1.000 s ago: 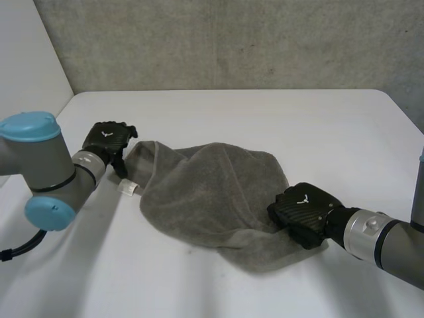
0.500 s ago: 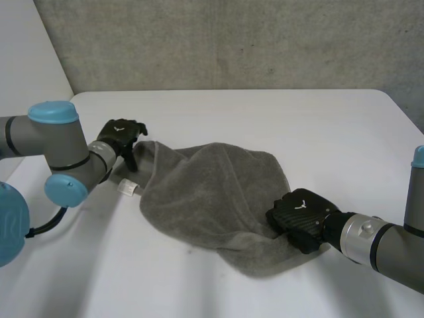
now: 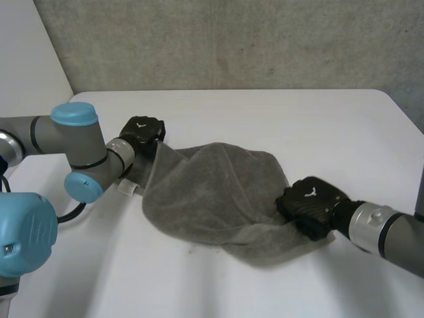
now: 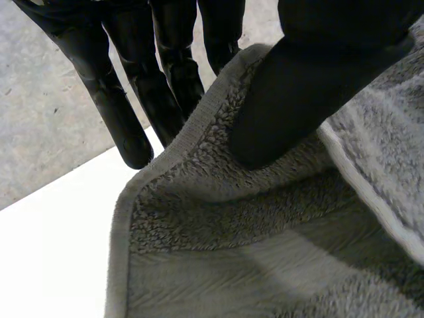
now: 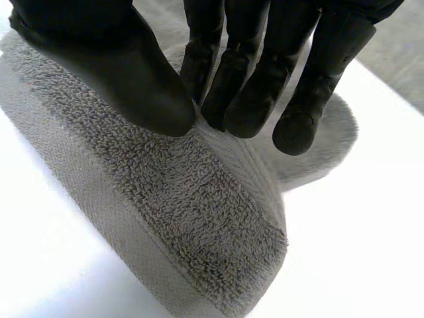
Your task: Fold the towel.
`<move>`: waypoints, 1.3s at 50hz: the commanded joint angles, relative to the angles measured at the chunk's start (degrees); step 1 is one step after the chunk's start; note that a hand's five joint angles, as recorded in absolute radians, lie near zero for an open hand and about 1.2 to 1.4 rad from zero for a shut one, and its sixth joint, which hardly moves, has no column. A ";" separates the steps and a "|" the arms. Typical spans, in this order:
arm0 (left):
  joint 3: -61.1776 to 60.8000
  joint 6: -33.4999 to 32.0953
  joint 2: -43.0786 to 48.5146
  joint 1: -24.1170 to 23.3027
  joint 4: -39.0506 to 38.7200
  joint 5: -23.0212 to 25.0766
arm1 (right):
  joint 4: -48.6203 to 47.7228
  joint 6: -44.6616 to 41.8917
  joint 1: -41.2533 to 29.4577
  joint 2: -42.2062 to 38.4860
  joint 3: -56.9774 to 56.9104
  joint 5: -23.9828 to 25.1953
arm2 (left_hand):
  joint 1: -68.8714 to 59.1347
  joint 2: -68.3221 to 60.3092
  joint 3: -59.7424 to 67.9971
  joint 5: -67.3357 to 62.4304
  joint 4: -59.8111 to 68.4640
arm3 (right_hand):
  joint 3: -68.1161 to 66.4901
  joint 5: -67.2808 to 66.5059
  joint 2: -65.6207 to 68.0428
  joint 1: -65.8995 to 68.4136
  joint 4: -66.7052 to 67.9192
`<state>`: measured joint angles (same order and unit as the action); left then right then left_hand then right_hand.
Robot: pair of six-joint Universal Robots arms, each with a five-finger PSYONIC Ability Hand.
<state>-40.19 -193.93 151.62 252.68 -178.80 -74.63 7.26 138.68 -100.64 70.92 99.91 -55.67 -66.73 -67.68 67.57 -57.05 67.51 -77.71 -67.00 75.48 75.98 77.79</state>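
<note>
A grey towel (image 3: 212, 192) lies crumpled in the middle of the white table (image 3: 278, 112). My left hand (image 3: 142, 131) is at the towel's far left corner. In the left wrist view its thumb (image 4: 311, 86) presses the hemmed edge of the towel (image 4: 265, 252) against the fingers (image 4: 165, 86) behind it. My right hand (image 3: 311, 205) is at the towel's right edge. In the right wrist view its thumb (image 5: 126, 73) and fingers (image 5: 245, 79) pinch a raised fold of the towel (image 5: 185, 218).
A small white label (image 3: 127, 189) sticks out from the towel's left side, just below my left forearm. A grey wall stands behind the table's far edge. Bare tabletop surrounds the towel on every side.
My left hand has moved right onto the towel's left corner and closed on it. My right hand has shifted slightly right with the towel's edge in its grip.
</note>
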 commanded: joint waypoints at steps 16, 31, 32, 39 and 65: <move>-32.30 -2.16 -47.08 1.58 6.45 0.09 | 14.88 20.46 13.26 14.94 -20.34 3.37 | -13.27 -12.32 12.43 -12.95 12.49 | -2.29 -3.00 4.52 4.02 2.21; -48.05 -1.72 -72.52 0.97 6.71 0.53 | 23.41 28.57 19.08 12.23 -35.40 5.74 | -13.27 -12.32 12.43 -12.95 12.49 | -2.29 -3.00 4.52 4.02 2.21; -49.53 -1.72 -73.21 0.79 6.71 0.79 | 23.76 28.48 18.91 11.70 -35.31 6.18 | -13.27 -12.32 12.43 -12.95 12.49 | -2.29 -3.00 4.52 4.02 2.21; -56.04 -2.07 -71.30 -2.45 5.66 1.76 | 23.68 27.43 17.77 7.22 -34.87 5.67 | -13.27 -12.32 12.43 -12.95 12.49 | -2.29 -3.00 4.52 4.02 2.21; -19.78 -1.45 -21.91 -4.39 -5.07 -2.88 | 19.20 24.62 0.71 -41.22 -83.65 -17.54 | -13.27 -12.32 12.43 -12.95 12.49 | 27.09 26.37 -24.86 -25.35 -27.17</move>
<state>-73.21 -195.54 119.50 248.44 -184.24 -74.25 28.32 162.73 -97.05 40.62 31.93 -67.34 -68.35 -69.79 69.71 -59.18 69.76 -77.71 -67.00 75.38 75.96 77.79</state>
